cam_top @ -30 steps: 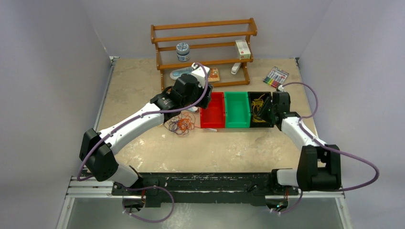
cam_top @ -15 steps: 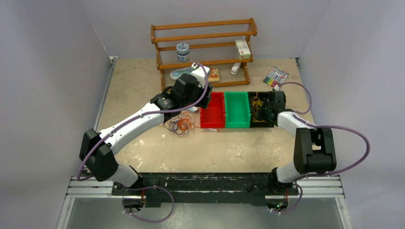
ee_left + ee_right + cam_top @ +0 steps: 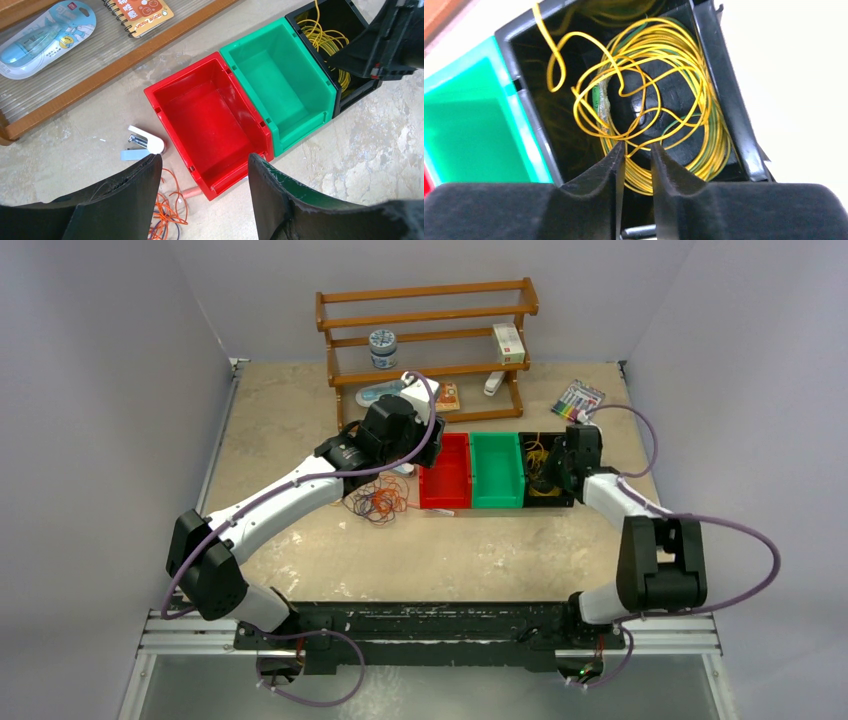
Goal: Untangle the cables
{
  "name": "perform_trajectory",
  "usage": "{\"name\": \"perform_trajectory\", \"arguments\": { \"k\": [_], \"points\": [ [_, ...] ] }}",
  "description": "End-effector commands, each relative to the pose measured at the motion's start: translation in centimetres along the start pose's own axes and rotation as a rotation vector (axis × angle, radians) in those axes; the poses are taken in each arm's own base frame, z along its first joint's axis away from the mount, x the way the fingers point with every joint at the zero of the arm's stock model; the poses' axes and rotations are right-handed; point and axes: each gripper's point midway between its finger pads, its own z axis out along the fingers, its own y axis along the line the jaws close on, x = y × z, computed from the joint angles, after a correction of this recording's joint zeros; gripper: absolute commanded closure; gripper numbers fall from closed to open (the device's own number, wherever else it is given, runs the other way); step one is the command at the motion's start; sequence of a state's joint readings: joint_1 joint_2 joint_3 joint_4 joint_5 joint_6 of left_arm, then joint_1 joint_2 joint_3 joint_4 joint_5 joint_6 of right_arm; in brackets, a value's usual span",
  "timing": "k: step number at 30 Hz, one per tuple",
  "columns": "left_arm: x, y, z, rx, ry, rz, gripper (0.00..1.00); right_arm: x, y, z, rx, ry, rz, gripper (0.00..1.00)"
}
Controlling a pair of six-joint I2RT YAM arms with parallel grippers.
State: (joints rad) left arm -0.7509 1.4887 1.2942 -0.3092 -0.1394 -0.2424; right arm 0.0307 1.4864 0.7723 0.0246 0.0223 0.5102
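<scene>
The left gripper is held wide open above an orange-red and dark tangle of cables lying on the desk. Beyond, thin yellow cables are coiled inside the black bin. The right gripper is set over them, narrowly parted; whether a strand is gripped cannot be told.

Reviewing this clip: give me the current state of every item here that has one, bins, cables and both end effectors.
red bin: empty
green bin: empty
black bin: holds the yellow cables
yellow cables: loosely coiled inside the black bin
orange and dark cables: tangled on the table beside the red bin
left end effector: open, holding nothing
right end effector: jaws narrowly apart over the yellow cables, grip unclear
</scene>
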Motion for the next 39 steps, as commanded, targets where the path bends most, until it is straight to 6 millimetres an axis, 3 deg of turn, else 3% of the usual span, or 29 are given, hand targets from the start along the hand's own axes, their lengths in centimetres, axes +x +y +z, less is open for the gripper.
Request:
{"name": "perform_trajectory", "arguments": {
  "k": [1,7,11,16,21,24,28,39],
  "points": [
    [-1.5,0.1,-0.3,-0.004,-0.048,0.002,0.37,-4.2,0.7,-3.2,0.007,-0.128,-0.029,0.68],
    [-1.6,0.0,-0.3,-0.003,-0.048,0.001,0.37,-6.3,0.6,-6.5,0.03,-0.204,-0.053,0.54],
    [-1.5,-0.1,-0.2,0.004,-0.046,-0.001,0.37,-7.6,1.7,-6.8,-0.016,-0.243,-0.073,0.52],
    [-1.6,0.1,-0.4,-0.004,-0.05,-0.002,0.37,-8.9,4.5,-5.2,-0.134,-0.25,-0.109,0.56],
    [-1.5,0.1,-0.4,-0.006,-0.048,0.0,0.37,-9.7,6.0,-3.0,-0.178,-0.241,-0.11,0.57],
    [-1.6,0.1,-0.5,-0.008,-0.051,0.001,0.37,-9.3,6.1,-1.5,-0.191,-0.224,-0.116,0.57],
    [-1.5,0.2,-0.4,-0.009,-0.048,0.002,0.37,-10.7,6.8,-0.4,-0.192,-0.235,-0.118,0.57],
    [-1.5,0.4,-0.4,-0.019,-0.048,0.005,0.37,-10.8,7.0,2.2,-0.178,-0.204,-0.128,0.68]
  ]
}}
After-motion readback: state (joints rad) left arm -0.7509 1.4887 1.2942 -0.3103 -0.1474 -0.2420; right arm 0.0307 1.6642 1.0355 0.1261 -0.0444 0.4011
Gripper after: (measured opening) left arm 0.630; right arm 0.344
